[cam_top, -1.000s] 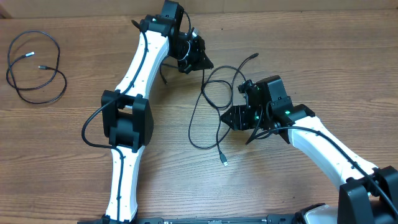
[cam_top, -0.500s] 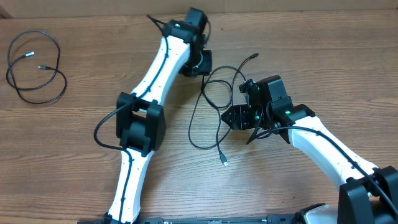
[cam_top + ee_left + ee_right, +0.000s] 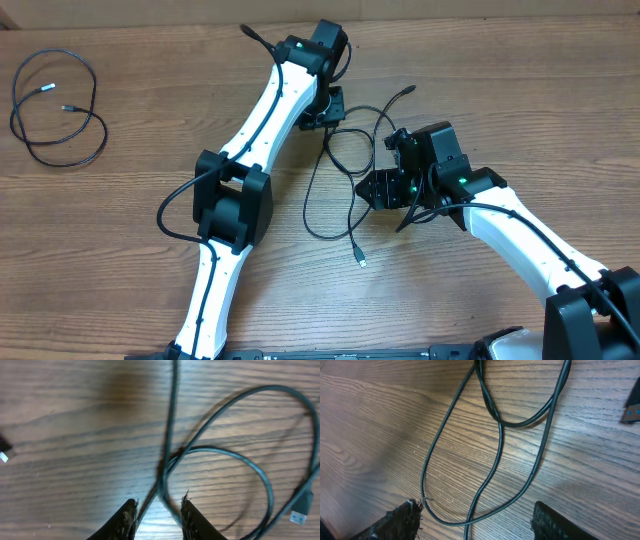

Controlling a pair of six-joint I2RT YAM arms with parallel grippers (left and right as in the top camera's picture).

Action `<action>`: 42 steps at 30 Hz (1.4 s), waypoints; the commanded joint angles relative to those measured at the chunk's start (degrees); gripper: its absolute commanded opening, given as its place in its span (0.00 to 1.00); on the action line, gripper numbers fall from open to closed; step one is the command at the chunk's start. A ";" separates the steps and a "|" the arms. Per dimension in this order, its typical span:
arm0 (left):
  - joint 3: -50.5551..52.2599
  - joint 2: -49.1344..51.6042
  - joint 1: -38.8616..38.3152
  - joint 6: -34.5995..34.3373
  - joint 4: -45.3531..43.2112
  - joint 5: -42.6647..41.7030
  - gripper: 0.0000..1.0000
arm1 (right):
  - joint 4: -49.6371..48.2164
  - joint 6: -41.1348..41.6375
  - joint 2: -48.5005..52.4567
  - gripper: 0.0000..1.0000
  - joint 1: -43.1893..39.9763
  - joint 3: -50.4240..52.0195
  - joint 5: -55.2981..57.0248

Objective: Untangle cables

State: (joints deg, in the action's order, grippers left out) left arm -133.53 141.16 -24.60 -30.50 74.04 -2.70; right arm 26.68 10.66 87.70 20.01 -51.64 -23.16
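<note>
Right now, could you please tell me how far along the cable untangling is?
Done: one thin black cable lies coiled alone at far left. In hand: left gripper straddles a crossing in the middle tangle; right gripper hangs open. Left: separating those cords.

Cables on table

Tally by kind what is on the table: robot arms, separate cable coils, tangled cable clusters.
Robot arms: 2, the left arm and the right arm
Separate cable coil: 1
Tangled cable cluster: 1
Total: 4
</note>
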 commanded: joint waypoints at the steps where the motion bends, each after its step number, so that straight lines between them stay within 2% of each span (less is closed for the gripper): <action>1: 0.42 0.94 -0.15 -6.97 1.88 1.62 0.27 | -0.02 -0.28 0.52 0.71 0.09 0.44 1.77; 7: 1.90 0.96 -0.85 -15.72 2.97 1.64 0.24 | 0.24 -0.28 0.52 0.70 0.09 0.44 1.73; 14: 8.70 0.96 -1.05 -23.89 0.59 0.09 0.21 | 1.70 -0.28 0.50 0.71 0.09 0.44 1.75; 18: 10.27 0.96 -1.07 -23.93 -3.52 -5.77 0.20 | 1.64 -0.28 0.50 0.71 0.07 0.44 1.90; 25: 10.29 0.96 -1.36 -23.26 -5.07 -5.66 0.23 | 1.70 -0.28 0.52 0.71 0.09 0.44 3.02; 29: 10.27 0.94 -1.40 -22.64 -5.07 -4.98 0.14 | 1.70 -0.28 0.52 0.71 0.07 0.44 3.04; 32: 9.62 0.63 -1.25 -19.56 -4.79 -4.63 0.13 | 1.70 -0.31 0.52 0.72 0.09 0.44 3.04; 36: 7.02 0.15 -1.20 -18.25 -4.20 -4.13 0.20 | 1.64 -0.31 0.52 0.72 0.09 0.44 3.23; 40: 6.25 0.15 -2.10 -17.92 -4.46 -4.15 0.43 | 1.66 -0.31 0.52 0.73 0.09 0.44 4.11; 42: 6.93 0.17 -2.78 -17.94 -4.68 -3.63 0.44 | 1.68 -0.28 0.52 0.73 0.09 0.44 4.09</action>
State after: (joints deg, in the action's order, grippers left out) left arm -126.06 141.60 -25.93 -49.34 69.34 -7.29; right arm 28.51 10.63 87.70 20.01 -51.62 -19.99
